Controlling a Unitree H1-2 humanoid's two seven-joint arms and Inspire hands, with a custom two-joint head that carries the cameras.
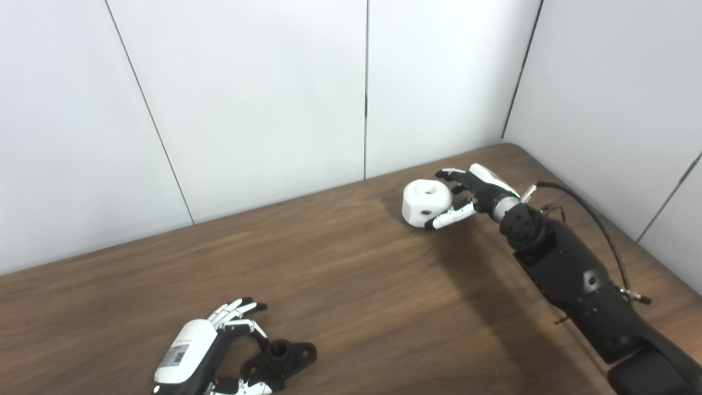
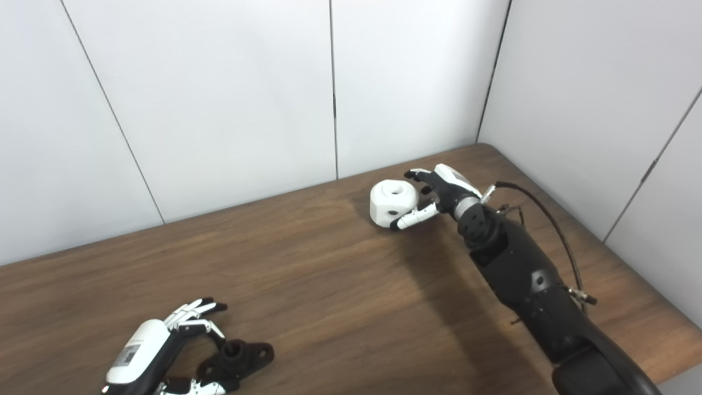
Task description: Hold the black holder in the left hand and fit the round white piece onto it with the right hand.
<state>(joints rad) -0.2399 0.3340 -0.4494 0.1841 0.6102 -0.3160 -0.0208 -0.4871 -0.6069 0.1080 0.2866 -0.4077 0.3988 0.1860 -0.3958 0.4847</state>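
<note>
The black holder [image 1: 282,356] lies on the wooden table [image 1: 351,285] at the near left. My left hand [image 1: 211,351] holds it, forefinger above its left end and thumb below it, so the holder's end lies between them. The round white piece [image 1: 426,204] stands on the table at the far right, with a hole in its top. My right hand [image 1: 471,195] is open and cupped around its right side. The thumb lies along its lower front edge and the fingers reach behind its top rim. The grip is not closed.
White wall panels [image 1: 274,99] stand right behind the table's far edge and along its right side. A black cable [image 1: 598,225] loops off the right forearm. The table's right corner [image 1: 510,147] is close to the right hand.
</note>
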